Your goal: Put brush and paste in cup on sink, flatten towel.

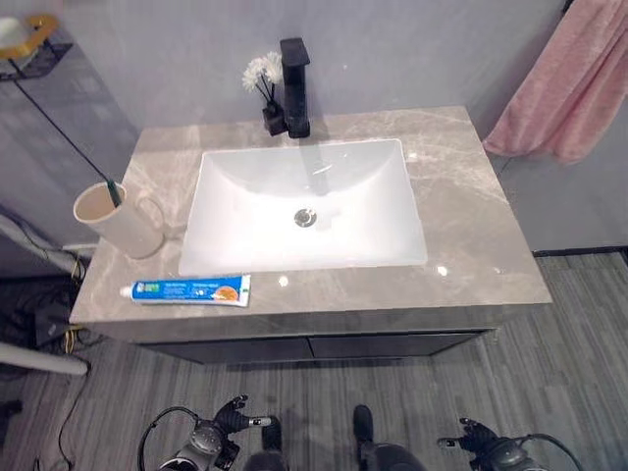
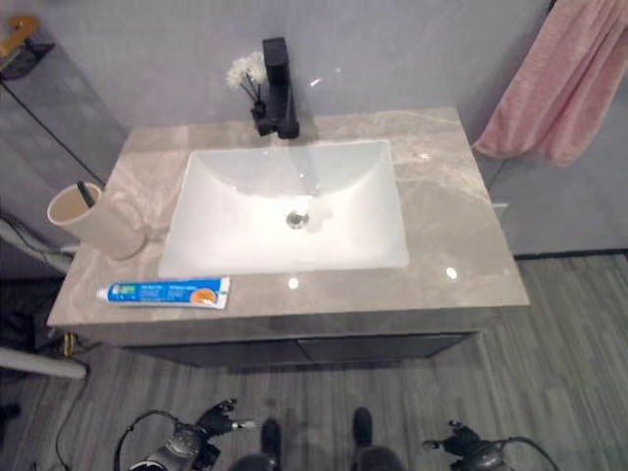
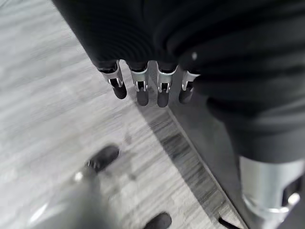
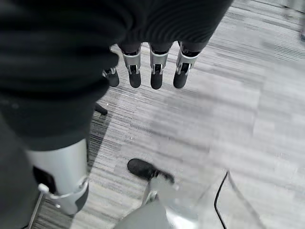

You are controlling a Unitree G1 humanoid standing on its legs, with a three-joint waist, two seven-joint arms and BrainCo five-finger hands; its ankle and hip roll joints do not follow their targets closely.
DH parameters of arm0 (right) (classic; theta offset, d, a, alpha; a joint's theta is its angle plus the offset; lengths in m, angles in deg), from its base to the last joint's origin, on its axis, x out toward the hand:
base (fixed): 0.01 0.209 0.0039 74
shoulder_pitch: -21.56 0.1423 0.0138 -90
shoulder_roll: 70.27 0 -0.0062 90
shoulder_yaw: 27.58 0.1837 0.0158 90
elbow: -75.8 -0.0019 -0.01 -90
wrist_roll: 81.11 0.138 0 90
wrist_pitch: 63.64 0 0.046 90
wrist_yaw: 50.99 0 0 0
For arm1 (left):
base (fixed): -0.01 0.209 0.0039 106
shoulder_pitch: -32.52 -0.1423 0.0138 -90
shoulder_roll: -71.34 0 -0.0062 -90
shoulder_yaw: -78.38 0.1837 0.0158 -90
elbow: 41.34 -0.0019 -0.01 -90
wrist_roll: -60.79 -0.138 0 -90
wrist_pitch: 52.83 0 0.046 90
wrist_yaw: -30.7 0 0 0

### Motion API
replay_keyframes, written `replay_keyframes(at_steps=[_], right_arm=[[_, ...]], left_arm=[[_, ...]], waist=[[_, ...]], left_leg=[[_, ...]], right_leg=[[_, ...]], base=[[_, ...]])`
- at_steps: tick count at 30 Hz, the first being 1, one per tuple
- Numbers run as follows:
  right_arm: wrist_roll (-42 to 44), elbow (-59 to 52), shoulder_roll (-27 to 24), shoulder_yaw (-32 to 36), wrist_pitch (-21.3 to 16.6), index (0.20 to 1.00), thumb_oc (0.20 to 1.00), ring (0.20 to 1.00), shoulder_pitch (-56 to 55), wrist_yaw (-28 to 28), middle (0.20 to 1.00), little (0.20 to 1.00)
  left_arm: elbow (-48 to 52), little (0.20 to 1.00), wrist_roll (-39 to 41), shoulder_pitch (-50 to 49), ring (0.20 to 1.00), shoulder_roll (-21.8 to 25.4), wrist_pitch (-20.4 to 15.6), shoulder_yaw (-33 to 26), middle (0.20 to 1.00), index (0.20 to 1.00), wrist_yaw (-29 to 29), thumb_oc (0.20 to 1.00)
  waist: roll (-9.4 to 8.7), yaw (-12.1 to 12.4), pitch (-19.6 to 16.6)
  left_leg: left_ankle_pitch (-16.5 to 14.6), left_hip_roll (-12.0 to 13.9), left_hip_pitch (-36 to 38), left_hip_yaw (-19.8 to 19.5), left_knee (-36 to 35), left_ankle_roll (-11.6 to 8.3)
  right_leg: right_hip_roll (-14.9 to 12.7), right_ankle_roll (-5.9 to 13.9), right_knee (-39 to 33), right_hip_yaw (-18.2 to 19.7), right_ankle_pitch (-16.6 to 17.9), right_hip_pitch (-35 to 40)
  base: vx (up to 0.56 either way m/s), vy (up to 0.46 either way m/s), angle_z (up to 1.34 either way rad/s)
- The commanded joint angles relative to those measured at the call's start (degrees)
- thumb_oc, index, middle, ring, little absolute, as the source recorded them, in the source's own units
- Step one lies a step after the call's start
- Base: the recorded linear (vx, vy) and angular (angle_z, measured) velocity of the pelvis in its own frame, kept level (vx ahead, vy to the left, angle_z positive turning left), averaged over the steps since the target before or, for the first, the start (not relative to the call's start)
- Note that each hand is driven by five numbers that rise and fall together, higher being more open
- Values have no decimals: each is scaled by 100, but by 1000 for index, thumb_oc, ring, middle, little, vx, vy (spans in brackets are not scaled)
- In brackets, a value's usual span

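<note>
The cup [image 1: 113,218] stands on the counter [image 1: 471,235] left of the sink [image 1: 306,204], close to the left edge. A dark stick pokes out of it, likely the brush [image 1: 116,193], so that part looks done. The paste [image 1: 191,289] lies flat at the front edge, just beside the sink's front left corner and near the cup. It is a short trip for the left hand [image 3: 143,83]. That hand hangs low by the floor, fingers straight and holding nothing. The right hand [image 4: 155,67] hangs the same way, loose with nothing in it. The pink towel [image 1: 569,83] hangs bunched on the wall to the right, past the counter's right edge. The counter's right side is bare, with room to move.
</note>
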Motion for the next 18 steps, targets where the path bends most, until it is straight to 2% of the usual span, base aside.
replay_keyframes(at_steps=[1,6,12,18], right_arm=[[-22,-16,152,-172,-137,1000,1000,1000,80,6,1000,1000],[550,-658,257,16,-366,1000,1000,1000,-31,68,1000,1000],[326,-621,391,-267,-393,1000,1000,1000,23,98,1000,1000],[308,-325,304,-320,-324,1000,1000,1000,91,120,1000,1000]], left_arm=[[-227,1000,-149,-97,1000,105,-262,64,1000,1000,47,1000],[-188,1000,-247,-361,1000,31,-330,88,1000,1000,50,1000],[-460,1000,-305,-485,1000,-24,-272,-33,1000,1000,63,1000],[-154,1000,-656,-564,1000,9,-330,300,1000,1000,-12,1000]], waist=[[-281,128,-253],[-305,157,-308],[-411,300,-442],[-377,510,-524]], left_leg=[[-100,-308,-228,15,365,244],[-38,-374,-75,36,106,292],[23,-282,-73,-179,10,201],[125,-250,-215,-520,10,90]], right_leg=[[-587,452,593,289,-43,-134],[-684,569,474,298,68,-109],[-682,547,350,-26,-6,113],[-702,556,181,-499,8,348]], base=[[31,189,-35],[-8,101,-19],[-9,-25,13],[-21,-33,38]])
